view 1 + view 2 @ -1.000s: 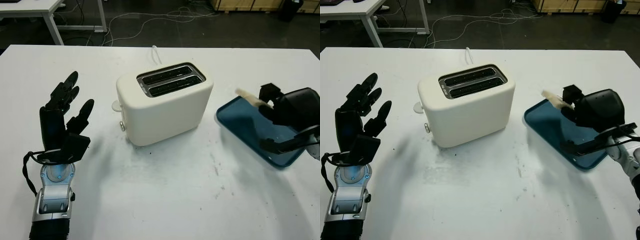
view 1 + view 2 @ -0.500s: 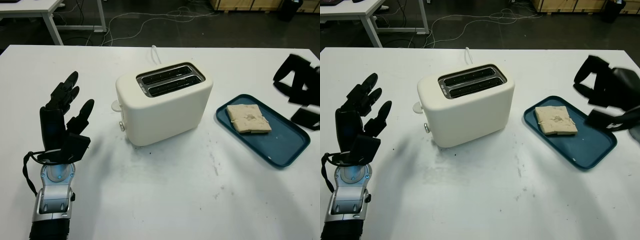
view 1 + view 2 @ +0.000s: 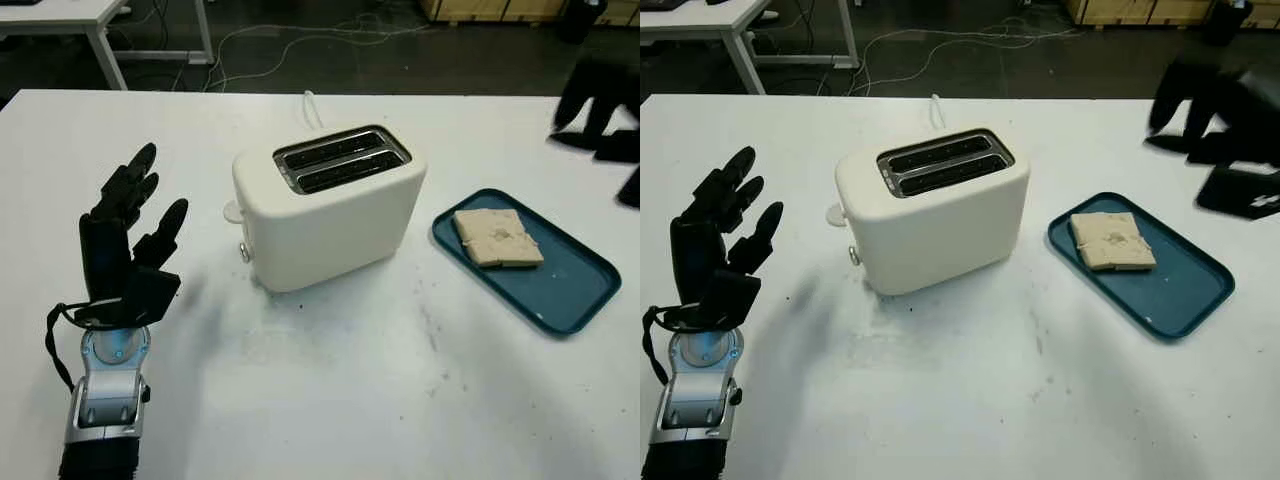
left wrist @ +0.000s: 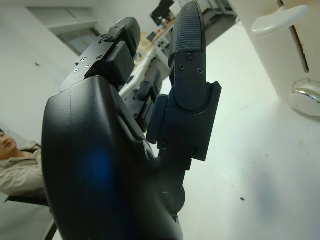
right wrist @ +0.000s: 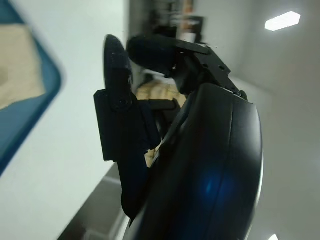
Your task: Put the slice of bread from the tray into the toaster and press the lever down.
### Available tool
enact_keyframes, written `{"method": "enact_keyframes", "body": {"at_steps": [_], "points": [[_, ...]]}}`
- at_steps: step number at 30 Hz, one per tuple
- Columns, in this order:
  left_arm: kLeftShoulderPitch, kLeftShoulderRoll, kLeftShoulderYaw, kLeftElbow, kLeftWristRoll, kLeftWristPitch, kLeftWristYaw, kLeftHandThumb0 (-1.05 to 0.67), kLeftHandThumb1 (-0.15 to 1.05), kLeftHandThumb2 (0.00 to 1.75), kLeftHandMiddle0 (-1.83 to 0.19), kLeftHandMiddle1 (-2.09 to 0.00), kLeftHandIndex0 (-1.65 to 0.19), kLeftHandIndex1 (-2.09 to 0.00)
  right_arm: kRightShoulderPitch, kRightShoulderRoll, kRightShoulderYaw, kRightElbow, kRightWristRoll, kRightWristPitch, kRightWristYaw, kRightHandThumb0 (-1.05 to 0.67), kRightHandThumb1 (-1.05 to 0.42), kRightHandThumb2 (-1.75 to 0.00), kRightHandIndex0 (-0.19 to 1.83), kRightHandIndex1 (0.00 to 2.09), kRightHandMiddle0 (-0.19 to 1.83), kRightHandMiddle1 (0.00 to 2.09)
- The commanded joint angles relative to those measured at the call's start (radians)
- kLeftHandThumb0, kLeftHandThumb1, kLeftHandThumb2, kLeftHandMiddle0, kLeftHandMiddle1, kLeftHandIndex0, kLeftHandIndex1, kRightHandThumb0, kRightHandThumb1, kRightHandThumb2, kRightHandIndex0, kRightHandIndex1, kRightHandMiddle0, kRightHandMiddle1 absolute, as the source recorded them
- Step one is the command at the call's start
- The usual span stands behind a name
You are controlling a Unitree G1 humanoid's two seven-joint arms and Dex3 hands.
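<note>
toaster (image 3: 330, 205) slots: open above | tray (image 3: 570, 285)–toaster gap: seemingly bare table (image 3: 400, 400)

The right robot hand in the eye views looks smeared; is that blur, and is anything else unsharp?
In both eye views the right robot hand is motion-blurred beyond the tray; the toaster and bread are sharp. In the right wrist view the bread is out of focus.
</note>
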Motion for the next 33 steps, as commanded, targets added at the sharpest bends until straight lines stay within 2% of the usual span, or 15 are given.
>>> {"method": "enact_keyframes", "body": {"at_steps": [1, 2, 3, 4, 7, 10, 11, 15, 20, 23, 25, 26, 27, 30, 33], "points": [[0.013, -0.005, 0.002, -0.024, -0.019, 0.024, -0.010, -0.67, 0.92, 0.30, -0.61, 0.00, -0.52, 0.00, 0.032, -0.021, 0.029, -0.044, -0.077, 0.066, -0.003, -0.62, -0.88, 0.00, 0.36, 1.19, 0.83, 0.24], [0.015, -0.005, 0.003, -0.030, -0.025, 0.036, -0.016, -0.68, 0.92, 0.30, -0.61, 0.00, -0.51, 0.00, 0.043, -0.019, 0.041, -0.055, -0.111, 0.088, -0.010, -0.68, -0.89, 0.00, 0.18, 1.49, 0.79, 0.11], [0.016, -0.002, 0.004, -0.033, -0.026, 0.044, -0.020, -0.69, 0.92, 0.30, -0.60, 0.00, -0.51, 0.00, 0.054, -0.017, 0.055, -0.054, -0.149, 0.103, -0.024, -0.70, -0.88, 0.00, 0.12, 1.62, 0.77, 0.06], [0.017, 0.000, 0.004, -0.034, -0.025, 0.047, -0.023, -0.70, 0.92, 0.29, -0.61, 0.00, -0.50, 0.00, 0.061, -0.016, 0.067, -0.050, -0.179, 0.110, -0.037, -0.73, -0.88, 0.00, 0.06, 1.63, 0.71, 0.03], [0.013, -0.001, 0.009, -0.014, -0.050, 0.016, -0.033, -0.68, 0.92, 0.27, -0.61, 0.00, -0.50, 0.00, 0.081, -0.017, 0.111, -0.019, -0.282, 0.109, -0.114, -0.80, -0.91, -0.02, 0.01, 1.39, 0.59, 0.03], [0.011, 0.001, 0.009, -0.008, -0.051, 0.011, -0.032, -0.69, 0.92, 0.26, -0.62, -0.01, -0.51, -0.01, 0.102, -0.019, 0.138, 0.016, -0.346, 0.103, -0.198, -0.81, -0.92, -0.01, 0.00, 1.43, 0.56, 0.03], [0.011, -0.002, 0.010, -0.011, -0.057, 0.015, -0.034, -0.68, 0.92, 0.26, -0.62, -0.01, -0.51, -0.01, 0.105, -0.021, 0.148, 0.022, -0.365, 0.113, -0.211, -0.83, -0.92, -0.03, 0.00, 1.19, 0.53, 0.03], [0.015, -0.003, 0.011, -0.025, -0.059, 0.034, -0.039, -0.70, 0.92, 0.26, -0.61, 0.00, -0.51, 0.00, 0.112, -0.035, 0.177, 0.004, -0.429, 0.173, -0.194, -0.87, -0.92, -0.11, 0.00, 0.66, 0.42, 0.03], [0.013, 0.000, 0.013, -0.018, -0.056, 0.024, -0.041, -0.70, 0.92, 0.27, -0.61, 0.00, -0.50, 0.00, 0.111, -0.042, 0.193, -0.014, -0.461, 0.242, -0.148, -0.91, -0.92, -0.09, 0.00, 0.27, 0.29, 0.06], [0.013, 0.004, 0.012, -0.017, -0.045, 0.027, -0.039, -0.70, 0.92, 0.28, -0.61, 0.00, -0.50, 0.00, 0.114, -0.043, 0.196, -0.025, -0.472, 0.272, -0.131, -0.94, -0.92, -0.05, 0.00, 0.39, 0.05, 0.58], [0.014, 0.003, 0.013, -0.019, -0.053, 0.028, -0.043, -0.71, 0.92, 0.28, -0.60, 0.00, -0.50, 0.00, 0.115, -0.045, 0.205, -0.036, -0.494, 0.296, -0.115, -0.96, -0.92, -0.06, 0.00, 1.23, 0.01, 0.73], [0.014, 0.002, 0.013, -0.021, -0.056, 0.029, -0.044, -0.71, 0.92, 0.28, -0.60, 0.00, -0.50, 0.00, 0.116, -0.045, 0.208, -0.039, -0.502, 0.303, -0.112, -0.98, -0.92, -0.06, 0.00, 1.48, 0.01, 0.81], [0.015, 0.001, 0.013, -0.024, -0.056, 0.033, -0.044, -0.71, 0.92, 0.28, -0.60, 0.00, -0.50, 0.00, 0.117, -0.043, 0.209, -0.037, -0.507, 0.310, -0.111, -0.99, -0.92, -0.06, 0.00, 1.61, 0.00, 0.87], [0.015, -0.001, 0.013, -0.025, -0.060, 0.030, -0.044, -0.70, 0.92, 0.28, -0.60, 0.00, -0.50, 0.00, 0.120, -0.036, 0.221, -0.023, -0.523, 0.321, -0.133, -1.03, -0.92, -0.06, 0.00, 1.53, 0.00, 1.07], [0.015, 0.000, 0.013, -0.021, -0.056, 0.021, -0.041, -0.68, 0.92, 0.27, -0.60, 0.00, -0.50, 0.00, 0.120, -0.028, 0.233, -0.003, -0.532, 0.318, -0.157, -1.05, -0.92, -0.07, 0.00, 1.73, 0.00, 1.18]]}}
